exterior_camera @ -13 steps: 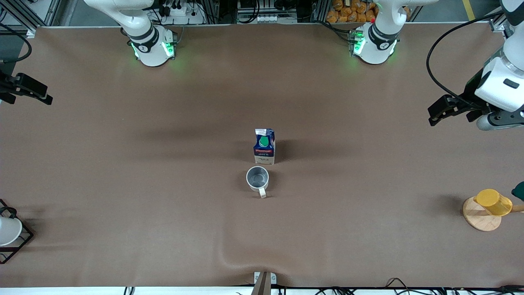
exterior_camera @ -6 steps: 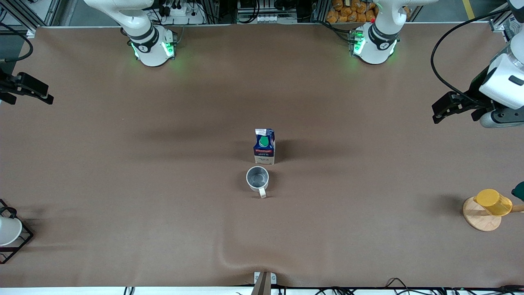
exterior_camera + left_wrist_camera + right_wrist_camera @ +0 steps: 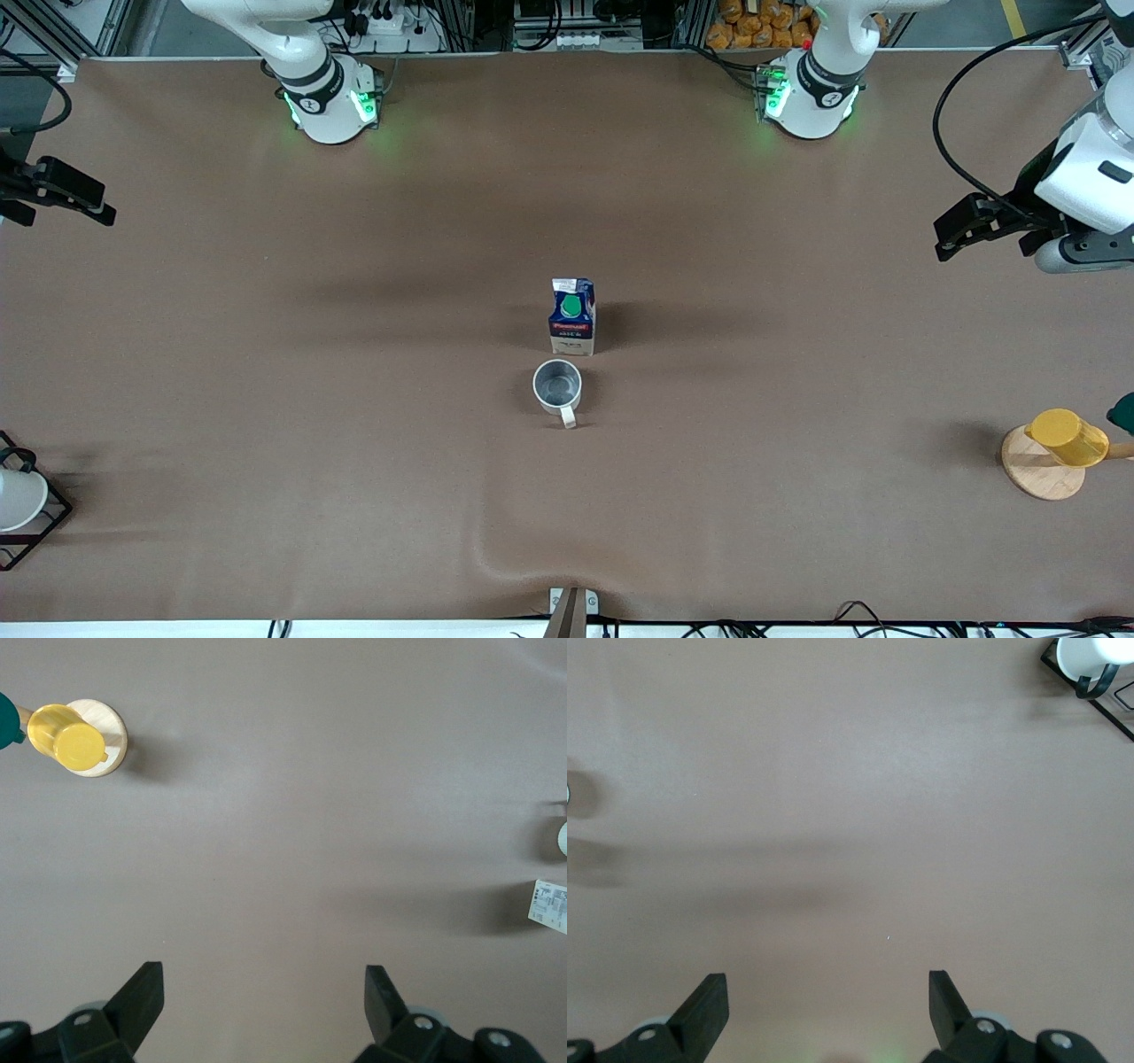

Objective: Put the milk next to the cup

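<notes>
- milk carton (image 3: 572,317) already stands just beside the mug (image 3: 557,386) mid-surface (image 3: 354,496), a bit farther from the camera.
- left gripper (image 3: 957,232) and right gripper (image 3: 84,197) hover over the surface's ends, jaws open and empty.
- honestly the only risk I see: a needless reach back in tipping that carton.

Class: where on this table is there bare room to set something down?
Wide bare cloth lies on both sides of the milk and cup. Only the slim gap between those two is tight. Yellow cup and white cup sit at the table's ends.
</notes>
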Motion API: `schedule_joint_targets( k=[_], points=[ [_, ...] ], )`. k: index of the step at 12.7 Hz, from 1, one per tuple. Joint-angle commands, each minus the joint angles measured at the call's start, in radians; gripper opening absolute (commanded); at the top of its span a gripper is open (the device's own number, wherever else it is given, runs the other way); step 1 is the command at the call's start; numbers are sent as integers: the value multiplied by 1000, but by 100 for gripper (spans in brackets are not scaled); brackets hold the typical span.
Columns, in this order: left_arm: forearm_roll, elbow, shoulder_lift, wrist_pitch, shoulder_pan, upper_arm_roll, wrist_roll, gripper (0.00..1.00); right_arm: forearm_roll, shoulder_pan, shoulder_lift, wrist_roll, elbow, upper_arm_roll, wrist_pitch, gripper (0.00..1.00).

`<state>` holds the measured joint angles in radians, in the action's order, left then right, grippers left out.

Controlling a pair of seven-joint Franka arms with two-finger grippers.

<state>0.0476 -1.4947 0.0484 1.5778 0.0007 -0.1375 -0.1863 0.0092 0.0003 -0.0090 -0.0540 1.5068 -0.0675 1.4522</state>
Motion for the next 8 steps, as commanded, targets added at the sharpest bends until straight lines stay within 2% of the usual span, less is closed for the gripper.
schedule_joint_targets(
  k=[1, 8],
  points=[
    [6, 11, -10, -25, 31, -2, 25, 100, -2, 6, -6, -10, 0, -1, -4, 100],
    [9, 13, -7, -24, 56, -1, 80, 100, -2, 6, -6, -10, 0, -1, -7, 100]
  ],
)
